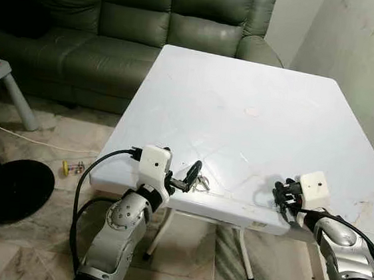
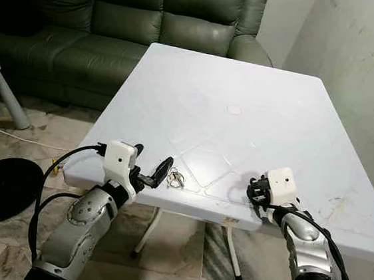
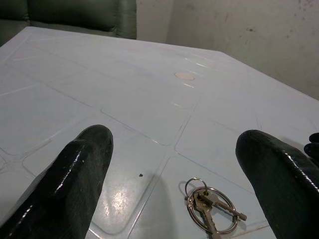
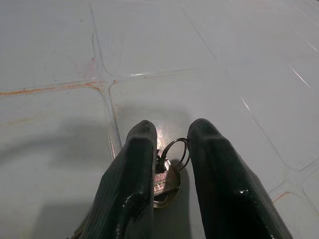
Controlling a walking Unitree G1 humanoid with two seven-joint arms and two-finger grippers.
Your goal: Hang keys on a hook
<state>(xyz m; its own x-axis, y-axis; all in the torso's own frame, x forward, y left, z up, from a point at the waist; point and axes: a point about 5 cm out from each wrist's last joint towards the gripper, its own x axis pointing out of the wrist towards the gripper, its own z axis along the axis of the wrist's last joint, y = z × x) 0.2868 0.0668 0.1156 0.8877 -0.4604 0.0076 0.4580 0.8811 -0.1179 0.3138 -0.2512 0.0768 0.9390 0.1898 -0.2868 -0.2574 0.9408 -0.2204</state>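
Note:
A bunch of keys on a ring lies flat on the white table, close to its front edge. My left gripper hovers just short of that bunch, open, fingers spread wide to either side of it without touching. Farther right along the same edge, my right gripper is low over the tabletop. It is shut on a second key bunch, whose ring pokes out between the two fingers.
A green leather sofa stands behind the table and a bare wall runs along its right side. On the floor to the left are a black round base, a grey stool leg and a white cable.

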